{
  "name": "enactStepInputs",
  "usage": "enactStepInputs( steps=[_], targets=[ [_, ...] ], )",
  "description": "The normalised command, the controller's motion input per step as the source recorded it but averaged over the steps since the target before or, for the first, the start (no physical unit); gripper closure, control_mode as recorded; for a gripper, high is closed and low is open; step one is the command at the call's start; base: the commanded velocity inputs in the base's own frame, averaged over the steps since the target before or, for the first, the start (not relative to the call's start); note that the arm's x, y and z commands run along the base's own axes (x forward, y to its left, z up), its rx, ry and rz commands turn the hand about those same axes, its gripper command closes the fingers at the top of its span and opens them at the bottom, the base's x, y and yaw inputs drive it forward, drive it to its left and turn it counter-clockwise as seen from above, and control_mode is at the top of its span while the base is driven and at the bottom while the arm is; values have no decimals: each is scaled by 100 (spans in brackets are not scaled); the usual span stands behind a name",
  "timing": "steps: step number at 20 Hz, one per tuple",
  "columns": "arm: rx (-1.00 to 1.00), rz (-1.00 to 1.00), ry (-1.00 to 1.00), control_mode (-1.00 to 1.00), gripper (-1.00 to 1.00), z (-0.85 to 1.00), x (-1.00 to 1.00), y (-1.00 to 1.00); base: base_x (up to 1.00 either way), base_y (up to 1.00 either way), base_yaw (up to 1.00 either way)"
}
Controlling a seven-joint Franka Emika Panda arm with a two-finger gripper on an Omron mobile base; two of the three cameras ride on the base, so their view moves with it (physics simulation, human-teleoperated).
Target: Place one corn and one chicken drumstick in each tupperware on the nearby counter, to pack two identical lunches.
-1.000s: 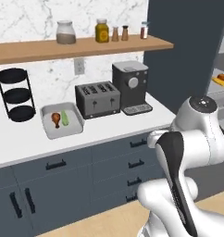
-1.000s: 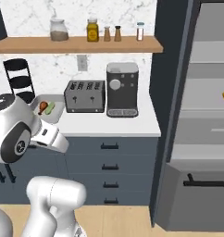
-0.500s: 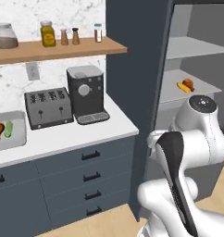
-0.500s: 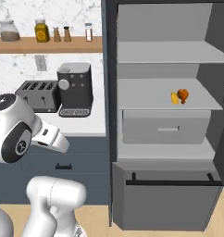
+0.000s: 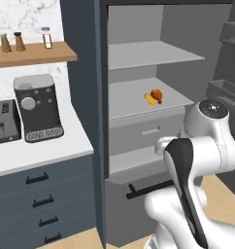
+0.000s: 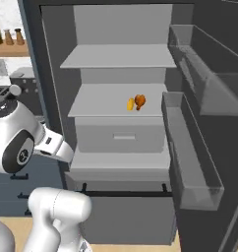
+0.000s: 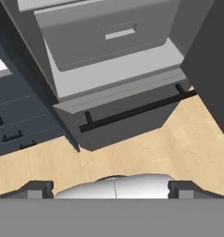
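We see an open fridge [image 5: 139, 97] with a yellow corn [image 5: 149, 99] touching a chicken drumstick [image 5: 157, 95] near its middle shelf's front edge. A coffee machine [image 5: 37, 108] stands at the counter's [image 5: 41, 151] right end.

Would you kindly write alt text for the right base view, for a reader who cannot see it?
An open fridge stands ahead, with a yellow corn and a chicken drumstick side by side on its middle shelf, above a drawer. The robot's white arm rises at lower left, and the open door's bins run along the right.
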Motion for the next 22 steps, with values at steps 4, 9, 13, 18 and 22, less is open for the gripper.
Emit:
enactStepInputs(
  steps=[4, 9, 13, 18, 22],
  targets=[
    [0, 0, 0, 100, -100, 0, 0, 0, 18, -49, 7],
    [0, 0, 0, 100, -100, 0, 0, 0, 23, -31, 14],
    [0, 0, 0, 100, -100, 0, 0, 0, 52, -55, 10],
    [0, 0, 0, 100, -100, 0, 0, 0, 66, -14, 2],
    [0, 0, 0, 100, -100, 0, 0, 0, 52, 16, 0]
  ],
)
